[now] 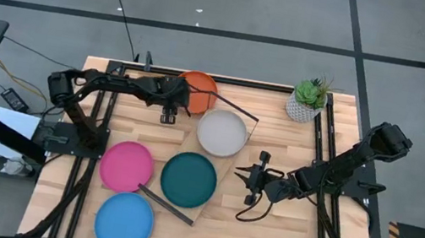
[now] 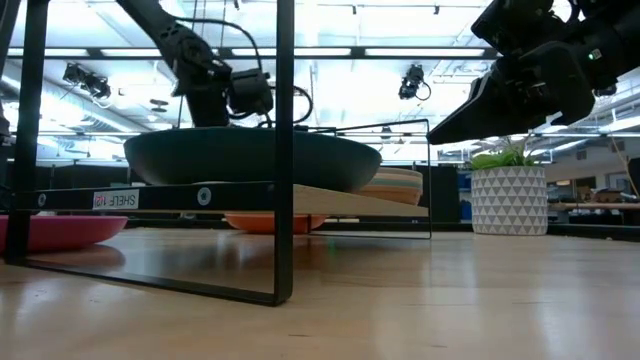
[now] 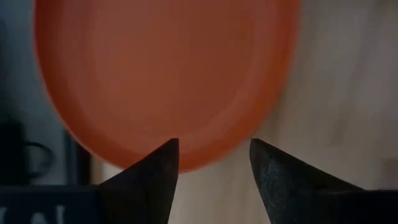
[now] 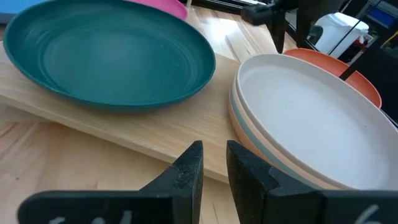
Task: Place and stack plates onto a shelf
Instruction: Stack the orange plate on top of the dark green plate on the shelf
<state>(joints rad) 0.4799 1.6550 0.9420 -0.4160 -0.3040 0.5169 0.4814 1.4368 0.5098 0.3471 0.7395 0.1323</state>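
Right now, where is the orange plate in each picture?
High view: the orange plate sits at the table's far edge, by the left gripper.
Low view: it lies low in the middle, under the shelf.
Left wrist view: it fills the upper frame.
Right wrist view: only a slice shows behind the cream plate.
Shared landmark: the cream plate, beside it in most views.

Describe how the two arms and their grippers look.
Both arms are dark, jointed and slim, with black cables looping along them. The left gripper and the right gripper each end in two matte black, wedge-shaped fingers that taper to blunt tips. No markings are readable on them.
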